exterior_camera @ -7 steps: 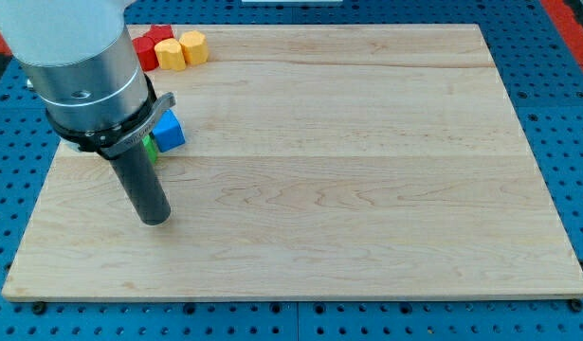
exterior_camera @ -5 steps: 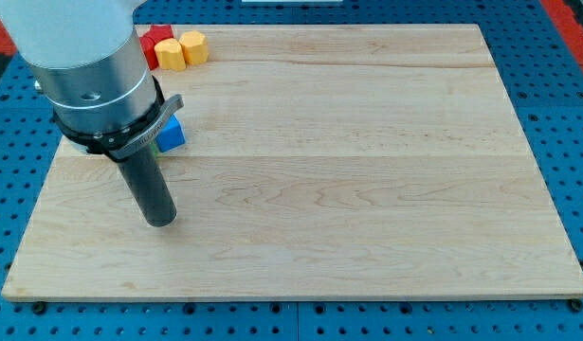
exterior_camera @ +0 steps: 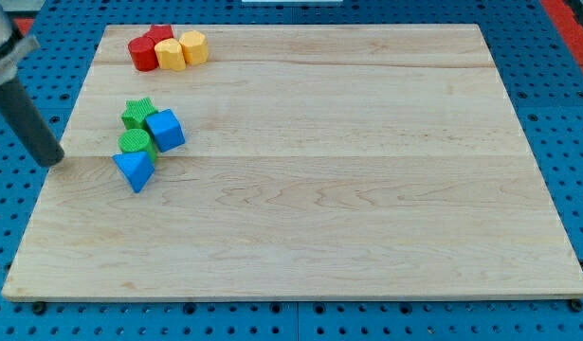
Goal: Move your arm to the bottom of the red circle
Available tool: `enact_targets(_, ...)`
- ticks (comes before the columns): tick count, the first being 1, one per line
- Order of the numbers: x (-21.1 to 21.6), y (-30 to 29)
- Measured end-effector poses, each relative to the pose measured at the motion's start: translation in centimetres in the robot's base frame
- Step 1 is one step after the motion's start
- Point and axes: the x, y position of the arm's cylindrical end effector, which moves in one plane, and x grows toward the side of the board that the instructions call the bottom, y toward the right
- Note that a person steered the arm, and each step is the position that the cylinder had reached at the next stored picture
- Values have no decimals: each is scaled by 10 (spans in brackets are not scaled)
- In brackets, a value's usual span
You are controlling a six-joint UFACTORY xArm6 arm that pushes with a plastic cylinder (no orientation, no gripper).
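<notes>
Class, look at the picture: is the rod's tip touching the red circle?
No. My tip sits at the board's left edge, left of the green and blue blocks, far below the red circle near the view's top.

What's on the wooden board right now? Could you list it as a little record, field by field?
board: wooden board on a blue pegboard
top-left cluster: red circle, another red block, two yellow blocks, packed together
left cluster: green star, blue cube, green circle, blue triangle
my tip: at the board's left edge, left of the green and blue blocks, touching none
</notes>
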Motion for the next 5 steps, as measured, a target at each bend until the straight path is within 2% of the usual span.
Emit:
enact_targets(3,-9,0)
enact_targets(4,-78,39)
enact_targets(5,-102,66)
